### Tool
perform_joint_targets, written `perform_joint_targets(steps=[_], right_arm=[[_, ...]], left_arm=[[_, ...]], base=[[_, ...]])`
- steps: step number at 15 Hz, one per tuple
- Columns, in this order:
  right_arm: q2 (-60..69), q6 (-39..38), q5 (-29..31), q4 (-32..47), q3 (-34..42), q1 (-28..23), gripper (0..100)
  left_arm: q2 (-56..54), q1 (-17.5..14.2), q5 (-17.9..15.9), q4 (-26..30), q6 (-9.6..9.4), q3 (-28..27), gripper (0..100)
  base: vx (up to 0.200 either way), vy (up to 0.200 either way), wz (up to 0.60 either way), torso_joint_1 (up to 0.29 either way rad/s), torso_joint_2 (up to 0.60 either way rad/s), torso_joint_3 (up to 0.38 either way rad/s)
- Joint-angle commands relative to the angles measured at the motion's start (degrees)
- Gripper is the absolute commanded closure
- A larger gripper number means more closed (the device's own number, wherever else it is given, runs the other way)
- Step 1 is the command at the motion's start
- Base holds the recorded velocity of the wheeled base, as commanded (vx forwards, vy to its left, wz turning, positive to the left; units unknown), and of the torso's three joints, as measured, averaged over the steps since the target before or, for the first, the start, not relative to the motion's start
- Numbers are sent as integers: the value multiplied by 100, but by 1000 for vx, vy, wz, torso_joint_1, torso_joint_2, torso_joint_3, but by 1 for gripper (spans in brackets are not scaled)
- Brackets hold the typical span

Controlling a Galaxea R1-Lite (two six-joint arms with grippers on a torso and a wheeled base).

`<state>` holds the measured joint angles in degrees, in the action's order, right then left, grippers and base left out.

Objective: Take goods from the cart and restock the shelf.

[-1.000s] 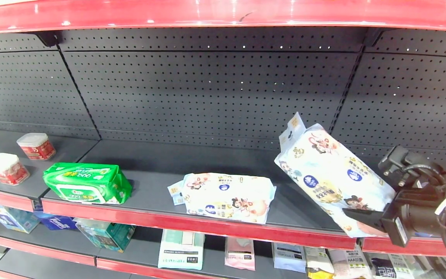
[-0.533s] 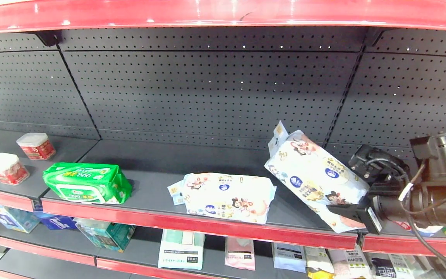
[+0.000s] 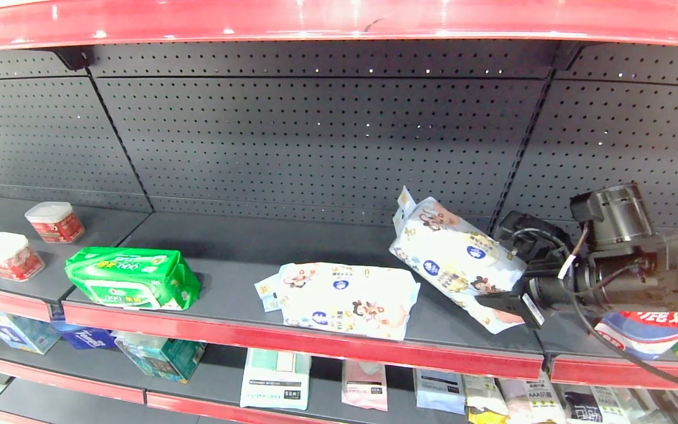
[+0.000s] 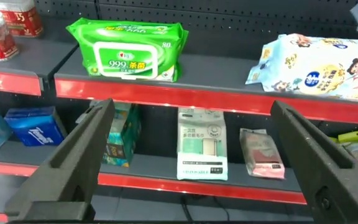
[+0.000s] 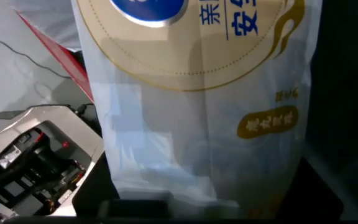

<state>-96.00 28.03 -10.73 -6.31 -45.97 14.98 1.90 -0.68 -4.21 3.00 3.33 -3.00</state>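
Two soft packs of wipes with the same cartoon print are at the middle shelf. The flat pack lies near the front edge. The held pack hangs tilted just to its right, with its sealed flap up toward the back panel and its lower end clamped between the jaws of the right gripper. Whether its bottom corner touches the shelf cannot be told. In the right wrist view the held pack shows glossy, wrinkled film that gives under the grip. It is probably fairly light, squashy and a little slippery rather than fragile. A hold across the full body seems safer than one on the thin flap, and the pack would likely flop flat once released. The left gripper faces the front of the shelves with its jaws wide apart, holding nothing. A green pack lies further left on the same shelf.
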Motion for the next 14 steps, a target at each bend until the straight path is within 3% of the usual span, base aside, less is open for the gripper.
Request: perform_joint_targets(steps=[1,11,14], right_arm=[[-393,142,-35,-10,-202,-4,100],[-1483,1495,-246,-1,-1590,-57,100],[-1667,1530,-219,16,-1678,84,100]], left_arm=[[12,-2,-1,-1,1,1,0],[-14,16,-80,-1,-201,10,0],[-14,16,-80,-1,-262,19,0]], base=[[0,0,0,0,0,0],[0,0,0,0,0,0],[0,0,0,0,0,0]])
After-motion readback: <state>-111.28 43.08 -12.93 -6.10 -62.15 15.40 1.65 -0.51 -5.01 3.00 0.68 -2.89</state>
